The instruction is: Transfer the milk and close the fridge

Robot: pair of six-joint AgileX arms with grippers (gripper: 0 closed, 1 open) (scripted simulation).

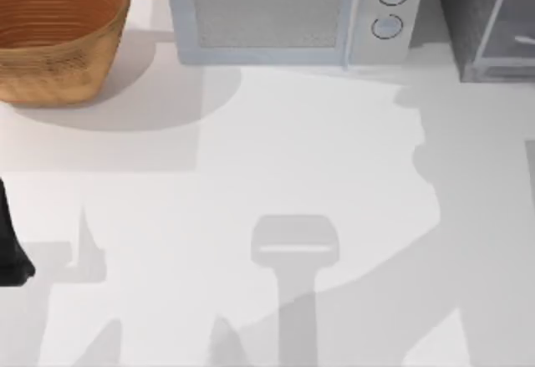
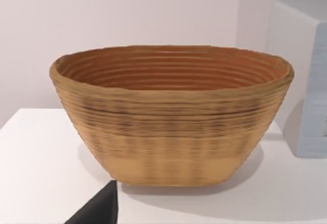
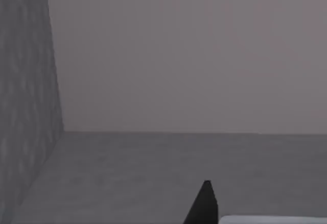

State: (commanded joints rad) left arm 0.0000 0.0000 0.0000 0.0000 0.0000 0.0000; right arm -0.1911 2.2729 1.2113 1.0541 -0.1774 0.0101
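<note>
The fridge [image 1: 485, 24] stands at the table's far right corner, a grey speckled cabinet with a pale frame. In the right wrist view I look into a grey space with a speckled fridge wall [image 3: 25, 96] on one side and a grey floor. One dark fingertip of my right gripper [image 3: 204, 204] rises at the frame's edge, beside a thin white strip [image 3: 271, 219] that I cannot identify. The milk is out of view. My left arm [image 1: 10, 246] is parked at the table's left edge, and a dark tip of the left gripper [image 2: 99, 209] points towards the basket.
A woven wicker basket [image 1: 58, 28] sits at the far left corner, and its inside [image 2: 173, 71] holds nothing. A light grey microwave [image 1: 292, 16] with two round knobs stands at the back middle, between basket and fridge. Arm shadows fall across the white table [image 1: 276, 166].
</note>
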